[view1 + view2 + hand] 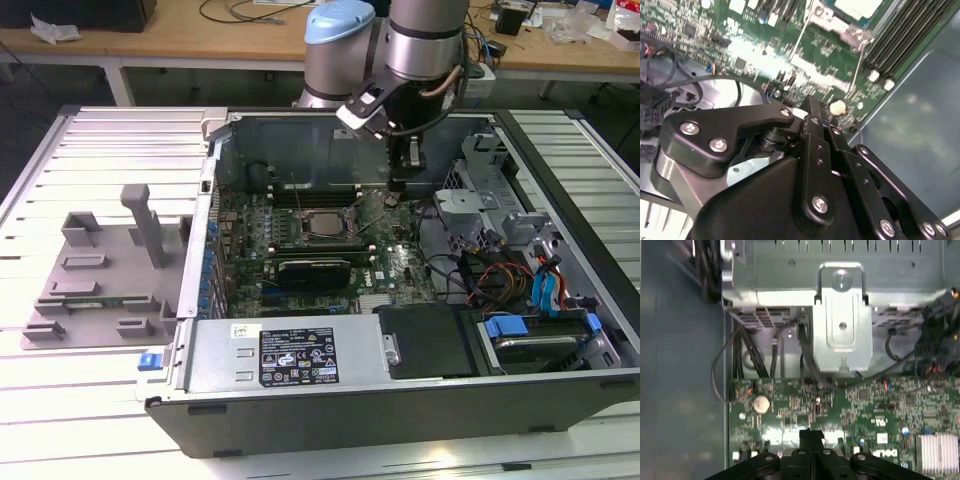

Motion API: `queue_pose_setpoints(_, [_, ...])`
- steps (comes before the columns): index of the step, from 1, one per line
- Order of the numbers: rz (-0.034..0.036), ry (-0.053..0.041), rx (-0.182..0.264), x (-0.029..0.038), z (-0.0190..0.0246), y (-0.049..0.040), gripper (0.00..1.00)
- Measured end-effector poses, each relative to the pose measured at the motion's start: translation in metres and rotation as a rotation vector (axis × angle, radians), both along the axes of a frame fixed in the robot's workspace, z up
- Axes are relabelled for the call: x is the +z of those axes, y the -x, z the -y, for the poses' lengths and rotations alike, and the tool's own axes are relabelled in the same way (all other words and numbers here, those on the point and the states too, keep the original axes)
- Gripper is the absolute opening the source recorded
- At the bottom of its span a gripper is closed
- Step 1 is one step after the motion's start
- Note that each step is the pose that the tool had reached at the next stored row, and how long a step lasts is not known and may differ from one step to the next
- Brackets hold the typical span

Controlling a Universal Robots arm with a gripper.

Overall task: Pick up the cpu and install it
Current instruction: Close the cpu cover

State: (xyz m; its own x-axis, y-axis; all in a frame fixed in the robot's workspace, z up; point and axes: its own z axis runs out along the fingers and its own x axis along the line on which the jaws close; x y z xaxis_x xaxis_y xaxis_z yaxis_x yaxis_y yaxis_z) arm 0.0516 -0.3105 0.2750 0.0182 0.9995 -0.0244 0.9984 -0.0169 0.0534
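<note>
Locates the cpu (pixel 318 222) inside the case (pixel 300 420), lying flat in the socket (pixel 283 230) near the middle of the board (pixel 392 268), on the side toward the memory slots (pixel 300 196). Reads the silver plate as level with the socket frame, so judges it seated rather than loose. Cannot tell whether the frame is latched over it.

Judges handling as follows: light, rigid, with a smooth metal top likely to be slippery under hard pads. Rates the underside contacts and socket pins as fragile, intolerant of tilt, drag or a drop. Recommends a hold on two opposite side edges of the plate, kept level, never across the flat faces.

Finds the gripper (pixel 399 187) over the board's far corner at the exterior view's right, near the coin cell (pixel 761 403). Records the fingers (pixel 806 438) pressed tip to tip in the first wrist view, with nothing between them. Places the cpu well apart from the fingertips, toward the exterior view's left of them, untouched. Confirms this in the second wrist view, where the cpu (pixel 858 6) lies beyond the closed tip across a stretch of bare board.
</note>
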Motion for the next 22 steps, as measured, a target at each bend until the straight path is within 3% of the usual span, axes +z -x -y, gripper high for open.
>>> queue_pose_setpoints(8, [-0.0059, -0.0001, 0.0, -0.0219, 0.0, -0.0028, 0.11])
queue_pose_setpoints(10, [-0.0102, -0.0001, 0.0, -0.0278, 0.0, -0.0028, 0.11])
queue_pose_setpoints(13, [-0.0294, -0.0001, 0.0, -0.0364, 0.0, -0.0034, 0.11])
queue_pose_setpoints(16, [-0.0303, 0.0001, 0.0, -0.0365, 0.0, -0.0034, 0.11])
queue_pose_setpoints(19, [-0.0302, -0.0129, 0.0, -0.0366, 0.0, 0.0, 0.11])
queue_pose_setpoints(20, [-0.0303, -0.0266, 0.0, -0.0365, 0.0, 0.0022, 0.11])
queue_pose_setpoints(22, [-0.0302, -0.0372, 0.0, -0.0366, 0.0, 0.0052, 0.11])
